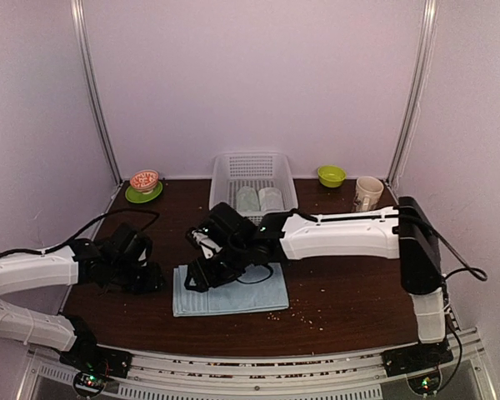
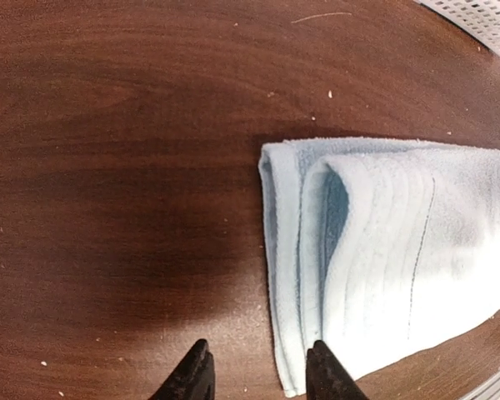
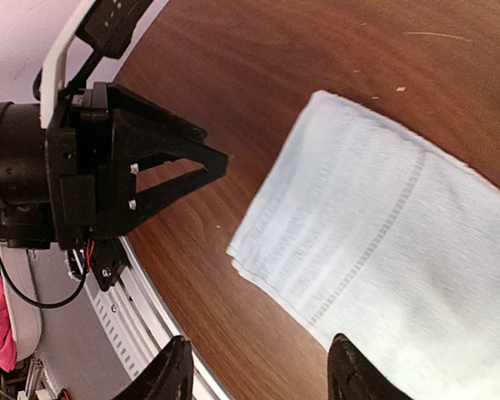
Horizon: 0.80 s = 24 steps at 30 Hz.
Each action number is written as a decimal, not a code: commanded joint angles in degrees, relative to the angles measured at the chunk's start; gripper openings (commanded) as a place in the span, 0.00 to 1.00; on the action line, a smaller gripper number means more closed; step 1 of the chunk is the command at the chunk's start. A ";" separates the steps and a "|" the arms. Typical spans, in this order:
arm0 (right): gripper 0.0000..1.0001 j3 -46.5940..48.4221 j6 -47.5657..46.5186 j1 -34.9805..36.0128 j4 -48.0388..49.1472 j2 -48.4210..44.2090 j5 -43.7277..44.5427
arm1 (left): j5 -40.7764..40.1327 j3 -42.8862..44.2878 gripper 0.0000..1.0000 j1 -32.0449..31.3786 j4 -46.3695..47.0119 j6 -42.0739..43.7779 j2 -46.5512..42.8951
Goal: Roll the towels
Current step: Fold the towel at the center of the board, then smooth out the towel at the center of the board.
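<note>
from above, the folded light blue towel (image 1: 233, 298) lies flat on the desk (image 1: 342, 292) between both arms, before a white basket (image 1: 252, 167) holding two pale bundles (image 1: 248, 198), seemingly rolled towels. the left wrist view shows the left pincer (image 2: 258, 375) parted and empty over the towel's corner, whose stacked layers look soft, light and likely to slump unless pinched together. the right wrist view has the right pincer (image 3: 262, 377) spread wide, holding nothing, above a short edge, probably the place to start rolling.
</note>
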 commanded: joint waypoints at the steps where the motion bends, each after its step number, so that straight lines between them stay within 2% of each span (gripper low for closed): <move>1: 0.54 -13.49 0.61 -4.42 4.81 -14.52 7.40 | 0.94 3.36 0.39 -0.31 1.32 0.78 2.21; 5: 0.48 -25.26 2.62 -9.25 8.33 -21.92 11.24 | 2.80 8.06 0.41 -0.29 3.03 2.45 7.72; 9: 0.45 -31.88 3.26 -10.97 11.16 -25.22 11.74 | 2.79 13.81 0.39 -0.31 2.91 4.82 13.13; 17: 0.39 -33.41 4.26 -10.99 14.85 -20.69 8.33 | 7.75 20.25 0.29 -0.13 5.30 6.54 25.10; 24: 0.36 -34.00 5.51 -10.94 15.48 -16.28 7.38 | 8.36 13.78 0.15 2.78 7.31 4.56 27.66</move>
